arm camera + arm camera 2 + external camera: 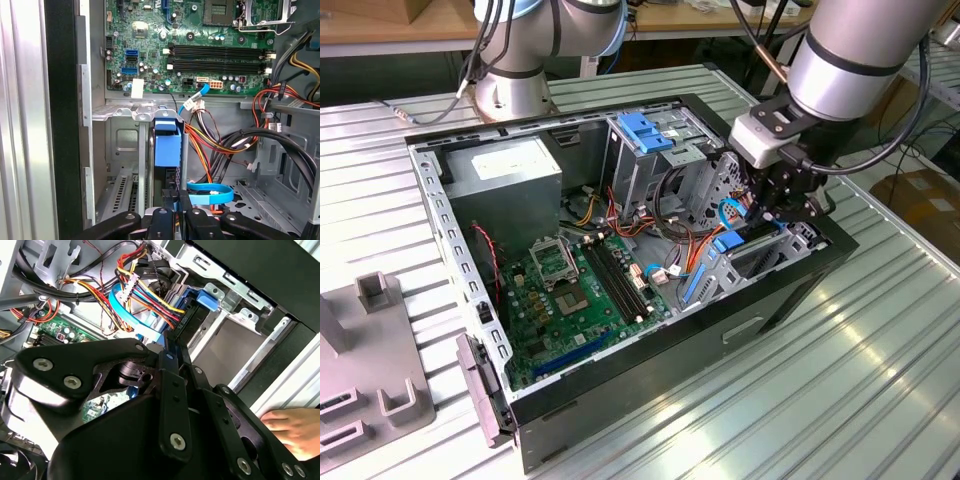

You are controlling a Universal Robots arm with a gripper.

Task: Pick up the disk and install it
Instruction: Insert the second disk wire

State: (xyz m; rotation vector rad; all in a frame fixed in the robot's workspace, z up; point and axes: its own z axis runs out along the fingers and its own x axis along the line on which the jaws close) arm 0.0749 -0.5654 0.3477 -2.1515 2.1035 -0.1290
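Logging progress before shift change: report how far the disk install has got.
Done: the flat silver-grey metal disk with blue plastic bracket already stands on edge in the drive bay of the open black computer case. In hand: the gripper clamps it. Left: release; full seating can't be told.

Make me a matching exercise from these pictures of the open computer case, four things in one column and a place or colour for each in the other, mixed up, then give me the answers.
Things:
1. gripper
2. motherboard
3. power supply box
4. drive cage handle

Descriptions:
A. green, flat on the case floor
B. blue plastic, atop the upright metal cage
C. grey metal with a white sticker, in the case corner near the arm base
D. black, lowered into the bay on the exterior view's right, at the disk with its blue bracket

Pairs: 1-D, 2-A, 3-C, 4-B
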